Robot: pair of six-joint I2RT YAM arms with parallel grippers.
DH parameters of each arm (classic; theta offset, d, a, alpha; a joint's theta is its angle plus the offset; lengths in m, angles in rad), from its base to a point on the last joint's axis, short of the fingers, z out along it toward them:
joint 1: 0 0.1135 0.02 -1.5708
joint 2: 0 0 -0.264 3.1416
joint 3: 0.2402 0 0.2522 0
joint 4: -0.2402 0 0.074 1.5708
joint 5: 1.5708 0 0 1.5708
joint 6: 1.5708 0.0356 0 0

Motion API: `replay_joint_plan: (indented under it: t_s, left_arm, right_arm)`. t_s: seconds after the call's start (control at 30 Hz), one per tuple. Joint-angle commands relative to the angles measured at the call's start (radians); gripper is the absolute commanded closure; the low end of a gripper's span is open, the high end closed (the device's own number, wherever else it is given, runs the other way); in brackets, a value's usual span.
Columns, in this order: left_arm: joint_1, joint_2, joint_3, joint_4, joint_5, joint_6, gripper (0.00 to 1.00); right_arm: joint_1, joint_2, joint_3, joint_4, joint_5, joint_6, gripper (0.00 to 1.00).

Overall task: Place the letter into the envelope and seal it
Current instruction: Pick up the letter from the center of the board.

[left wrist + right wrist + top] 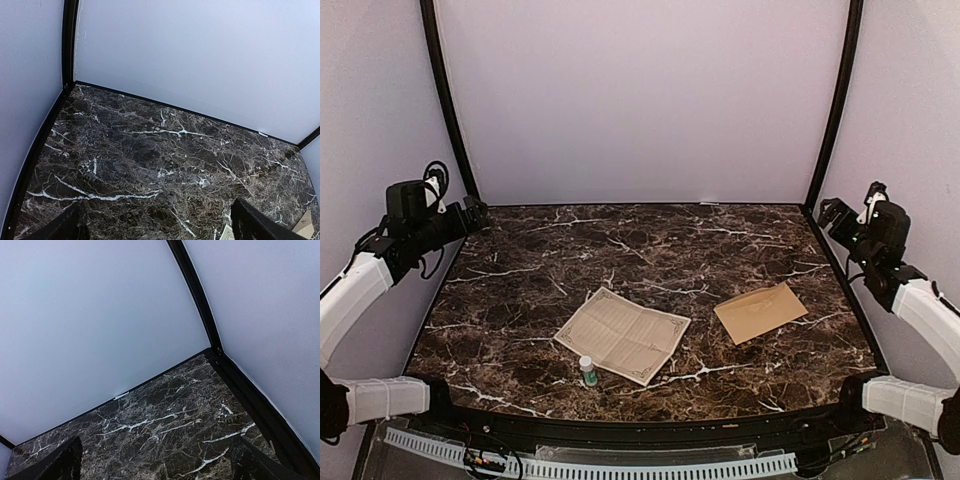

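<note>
The envelope (pixel 760 312) lies flat on the marble table (pixel 620 250), right of centre and turned a little askew. Whether its flap is open cannot be told from above. The letter (pixel 622 335), a cream sheet with a printed border and fold creases, lies unfolded to the left of it, well apart and wholly outside the envelope. Just beside the letter's near edge stands a small white bottle (pixel 588 371) with a green cap (its contents cannot be seen). The left gripper (pixel 470 215) hangs over the far left corner of the table and the right gripper (pixel 832 213) over the far right corner, both well away from the papers. Each wrist view shows its own fingers spread wide with only marble between them: both pincers are released, holding nothing.
</note>
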Motion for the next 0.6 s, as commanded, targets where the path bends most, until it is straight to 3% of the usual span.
replay_joint_plan:
  t_s: [0.0, 0.3, 0.57]
  left_arm:
    - [0.006, 0.022, 0.016, -0.004, 0.026, -0.004, 0.01]
    - [0.006, 0.003, 0.000, 0.004, 0.012, 0.013, 0.01]
    - [0.005, -0.001, -0.015, 0.023, 0.073, 0.042, 0.01]
  right_arm:
    - [-0.004, 0.042, 0.032, 0.030, -0.078, -0.007, 0.01]
    - [-0.004, 0.099, 0.068, -0.009, -0.068, -0.013, 0.01]
    - [-0.001, 0.092, 0.068, -0.007, -0.172, -0.051, 0.01]
